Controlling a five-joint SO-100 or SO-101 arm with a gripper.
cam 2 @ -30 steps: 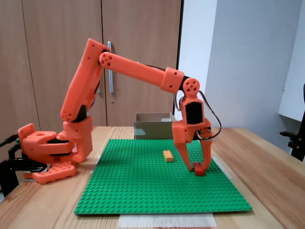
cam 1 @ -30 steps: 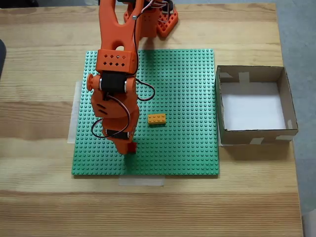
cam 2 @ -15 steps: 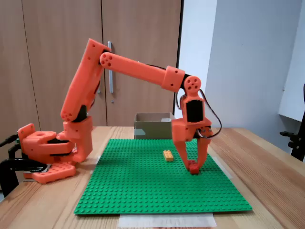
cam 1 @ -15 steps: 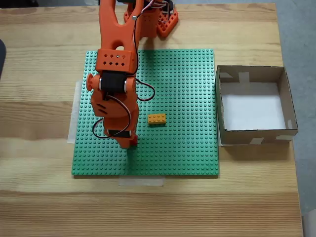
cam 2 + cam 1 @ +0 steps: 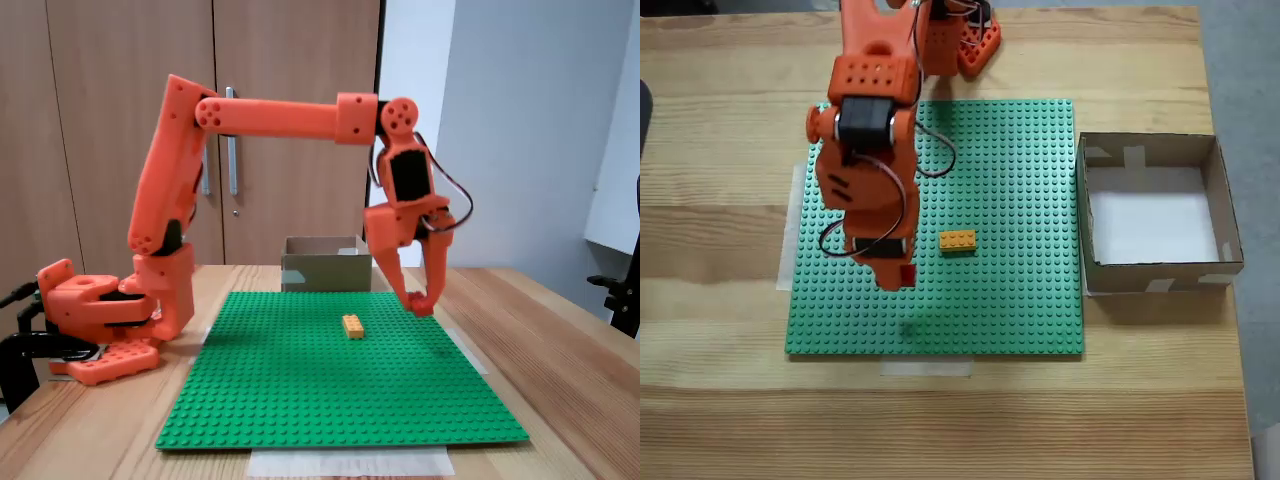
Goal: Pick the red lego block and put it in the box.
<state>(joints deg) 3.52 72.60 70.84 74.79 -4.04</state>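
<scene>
Fixed views: end effector clamped on red brick, lifted clear of green baseplate for carrying to box at surface's right edge.

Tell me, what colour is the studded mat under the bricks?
Green. The studded mat shows best in the fixed view looking down from above.

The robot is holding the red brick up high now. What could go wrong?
The pincer pinches the red brick only at its fingertips, so it might slip and drop onto the green plate. The box is off to the side with raised walls; swinging low could bump them. The yellow brick sits nearby.
</scene>
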